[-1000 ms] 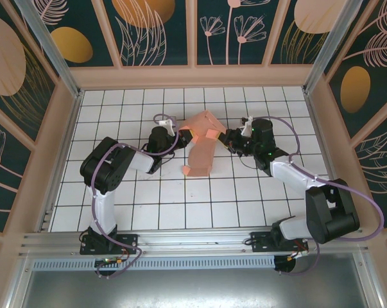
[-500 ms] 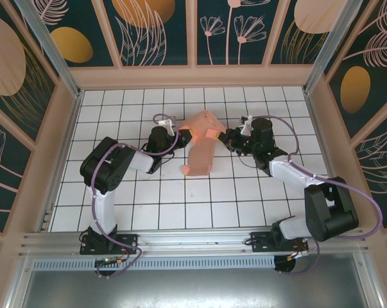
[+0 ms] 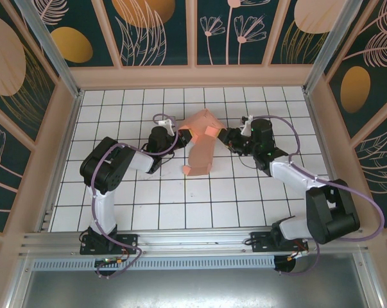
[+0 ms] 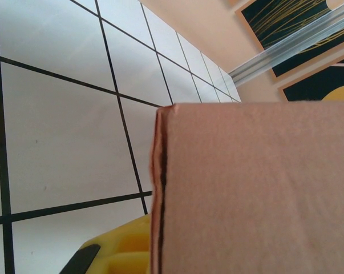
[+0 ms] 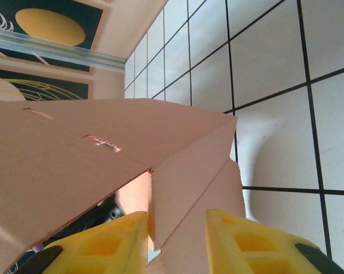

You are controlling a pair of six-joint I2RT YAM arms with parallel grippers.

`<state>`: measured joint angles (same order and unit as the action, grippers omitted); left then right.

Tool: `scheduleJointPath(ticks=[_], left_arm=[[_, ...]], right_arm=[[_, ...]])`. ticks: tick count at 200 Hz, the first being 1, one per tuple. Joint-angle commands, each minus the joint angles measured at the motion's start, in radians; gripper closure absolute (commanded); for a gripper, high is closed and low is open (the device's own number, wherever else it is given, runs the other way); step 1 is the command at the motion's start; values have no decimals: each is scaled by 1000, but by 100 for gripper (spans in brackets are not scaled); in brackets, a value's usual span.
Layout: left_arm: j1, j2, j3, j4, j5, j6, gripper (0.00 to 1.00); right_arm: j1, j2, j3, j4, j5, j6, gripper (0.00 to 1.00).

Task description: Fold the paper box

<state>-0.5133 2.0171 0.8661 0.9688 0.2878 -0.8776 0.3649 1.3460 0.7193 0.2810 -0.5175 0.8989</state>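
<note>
The white tiled worktop (image 3: 148, 205) spreads under both my arms. On it the salmon-pink paper box (image 3: 199, 146), partly folded, lies between my two pincers, just right of the left one and just left of the right one. My left pincer (image 3: 179, 134) is clamped on the box's left side, the cardboard rising right beside its yellow finger (image 4: 120, 254). My right pincer (image 3: 224, 136) stands apart, its yellow fingers (image 5: 249, 240) on either side of a pointed flap.

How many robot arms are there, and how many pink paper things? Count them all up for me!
Robot arms: 2 (left arm, right arm)
Pink paper box: 1
Total: 3
</note>
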Motion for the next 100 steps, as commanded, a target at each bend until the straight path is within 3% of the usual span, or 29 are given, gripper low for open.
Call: scheduleJointPath(ticks=[1,47,100], left_arm=[[-7,21,21,-2,5,3,100],[-6,23,21,-3,-12,-6,100],[-6,21,30,-13,-90,20,100]], right_arm=[[11,-81,5,40,39,-59,62],[11,-184,-10,-15,145,-135,48],[35,-237,103,-187,258,-267,46]])
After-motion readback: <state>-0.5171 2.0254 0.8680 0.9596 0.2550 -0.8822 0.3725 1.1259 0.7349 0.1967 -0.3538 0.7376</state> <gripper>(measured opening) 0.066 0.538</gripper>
